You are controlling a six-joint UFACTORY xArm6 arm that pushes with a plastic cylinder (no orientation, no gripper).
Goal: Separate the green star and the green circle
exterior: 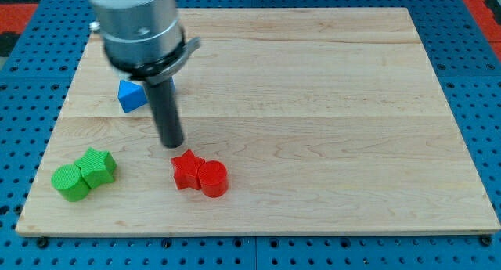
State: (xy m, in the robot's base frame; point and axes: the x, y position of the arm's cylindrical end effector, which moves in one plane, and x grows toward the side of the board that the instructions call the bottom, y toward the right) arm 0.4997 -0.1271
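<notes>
The green star (99, 166) and the green circle (70, 181) touch each other near the view's bottom left corner of the wooden board, the star up and to the right of the circle. My tip (171, 143) is on the board to the right of and above the green pair, apart from them, and just above the red star (186, 169).
A red circle (212, 178) touches the red star on its right. A blue block (132, 95), partly hidden by the arm, lies at the view's upper left. The wooden board (313, 106) rests on a blue pegboard surface, its bottom edge close under the green blocks.
</notes>
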